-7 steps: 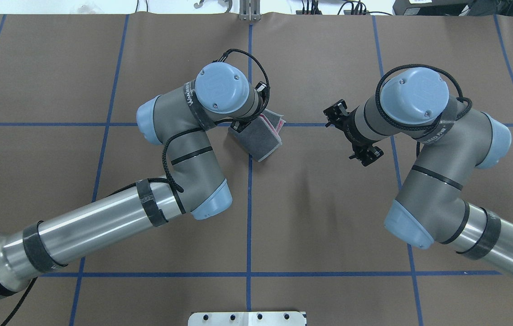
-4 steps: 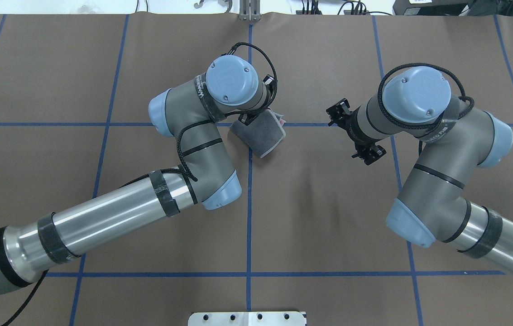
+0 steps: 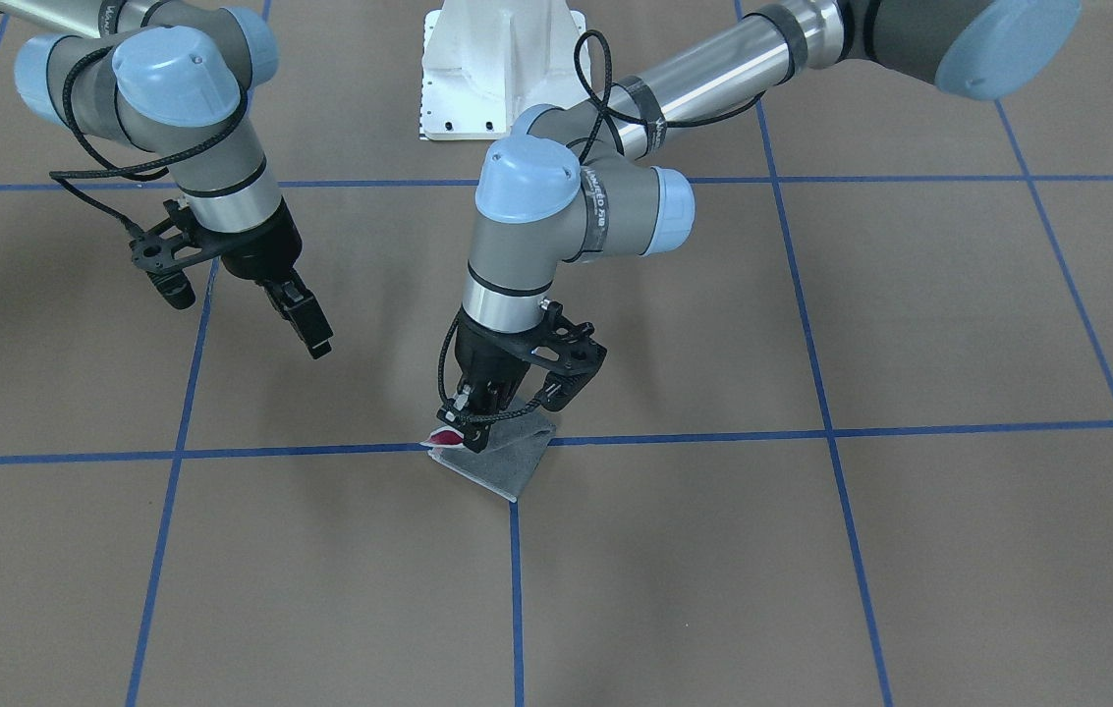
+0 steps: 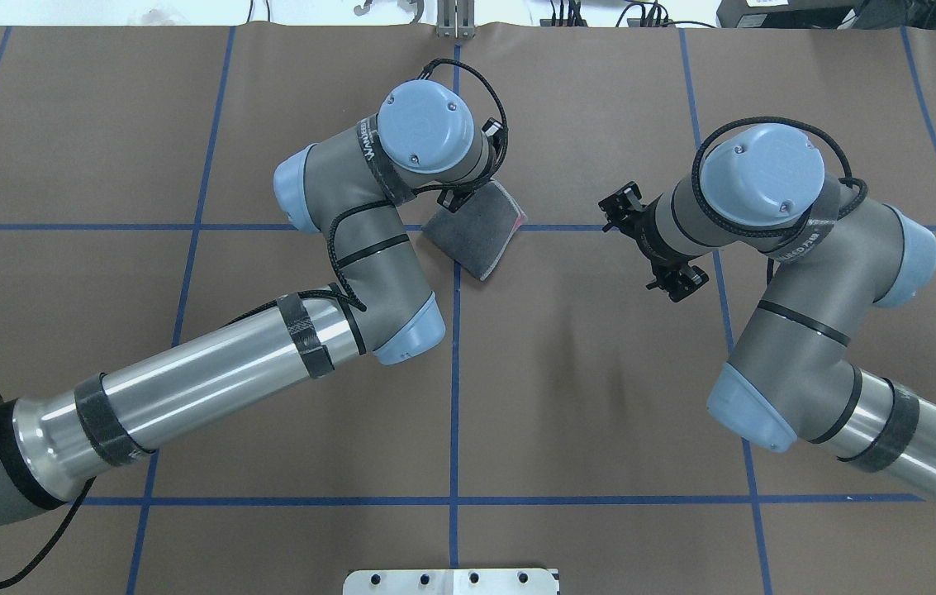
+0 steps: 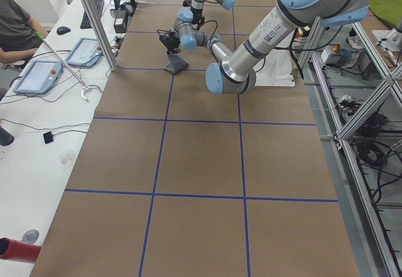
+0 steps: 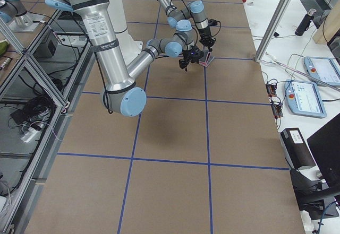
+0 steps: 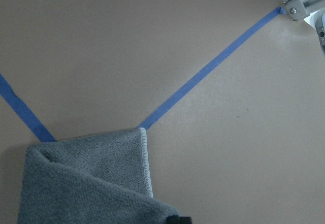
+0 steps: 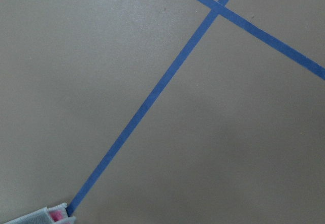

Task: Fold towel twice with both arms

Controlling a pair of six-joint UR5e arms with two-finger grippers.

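Robotics lab. My arms (image 4: 211, 388) mount on a white pedestal (image 3: 497, 69) at a table (image 5: 201, 157) papered brown, gridded in blue tape (image 4: 453, 372). Aluminium posts (image 5: 94, 21) alongside, cables (image 5: 370, 157) on the floor. Side bench (image 5: 31, 132) holds pendants (image 5: 39, 76), monitor (image 6: 325, 144); a person (image 5: 16, 29) sits there.

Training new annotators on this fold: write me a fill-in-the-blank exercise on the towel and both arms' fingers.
The towel lies folded with its ___ face up.
At its edge a sliver of ___ shows.
The left arm's fingers are ___ on the towel.
The right arm's fingers hang ___, holding nothing.
Missing words: grey; pink; shut; open.
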